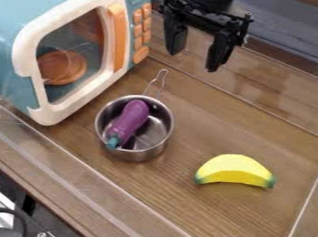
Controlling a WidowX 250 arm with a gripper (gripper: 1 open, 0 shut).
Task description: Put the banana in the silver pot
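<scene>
Banana (pixel 235 171) on brown wood (pixel 197 223) (pot (pixel 135 127) nearby); black claw (pixel 202 50) wide open, seemingly holding nothing.

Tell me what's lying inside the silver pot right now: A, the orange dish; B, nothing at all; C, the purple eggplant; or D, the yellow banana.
C: the purple eggplant lies in the silver pot, while the banana is on the table.
</scene>
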